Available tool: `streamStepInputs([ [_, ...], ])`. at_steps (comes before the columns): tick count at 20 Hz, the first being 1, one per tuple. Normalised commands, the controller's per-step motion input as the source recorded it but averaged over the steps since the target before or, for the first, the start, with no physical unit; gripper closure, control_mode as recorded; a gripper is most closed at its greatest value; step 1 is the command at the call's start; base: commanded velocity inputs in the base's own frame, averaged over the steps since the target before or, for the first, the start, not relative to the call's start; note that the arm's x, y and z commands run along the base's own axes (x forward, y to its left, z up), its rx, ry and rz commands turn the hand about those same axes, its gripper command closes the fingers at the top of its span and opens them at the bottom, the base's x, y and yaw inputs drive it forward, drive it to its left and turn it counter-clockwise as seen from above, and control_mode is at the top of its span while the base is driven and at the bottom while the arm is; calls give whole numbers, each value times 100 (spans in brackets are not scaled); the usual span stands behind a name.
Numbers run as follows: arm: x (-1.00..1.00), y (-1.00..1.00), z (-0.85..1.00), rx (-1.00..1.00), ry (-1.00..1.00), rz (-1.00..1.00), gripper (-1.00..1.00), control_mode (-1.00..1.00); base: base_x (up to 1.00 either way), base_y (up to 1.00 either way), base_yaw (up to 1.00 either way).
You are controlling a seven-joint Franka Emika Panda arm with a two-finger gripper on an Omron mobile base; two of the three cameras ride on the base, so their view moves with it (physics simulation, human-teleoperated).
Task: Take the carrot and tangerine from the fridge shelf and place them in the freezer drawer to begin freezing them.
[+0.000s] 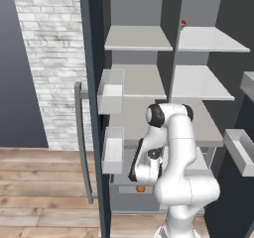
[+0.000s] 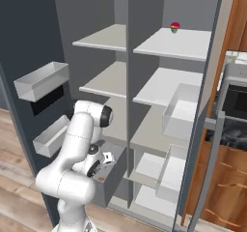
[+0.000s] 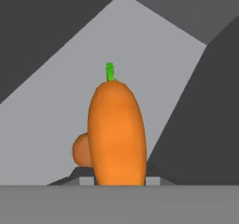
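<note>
Gripping carrot (tangerine behind): pincer.

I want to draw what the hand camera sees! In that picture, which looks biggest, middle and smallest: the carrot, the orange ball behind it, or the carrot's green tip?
1. Carrot, though it sits closest to the camera.
2. Tangerine, partly hidden behind it.
3. Green tip.

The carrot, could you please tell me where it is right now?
In the hand view the carrot stands between the fingertips of the shut gripper, over the freezer drawer, with the tangerine just behind it on its left.
</note>
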Motion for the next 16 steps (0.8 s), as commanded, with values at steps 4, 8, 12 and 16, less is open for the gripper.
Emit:
streamStepInputs([
  [4, -21, 19, -40, 2, 6, 2, 100, -100, 0, 0, 0],
  [8, 2, 1, 3, 11, 19, 0, 100, -100, 0, 0, 0],
  [12, 1, 0, 5, 14, 32, 0, 100, -100, 0, 0, 0],
  [16, -33, 0, -18, 7, 18, 0, 100, -100, 0, 0, 0],
])
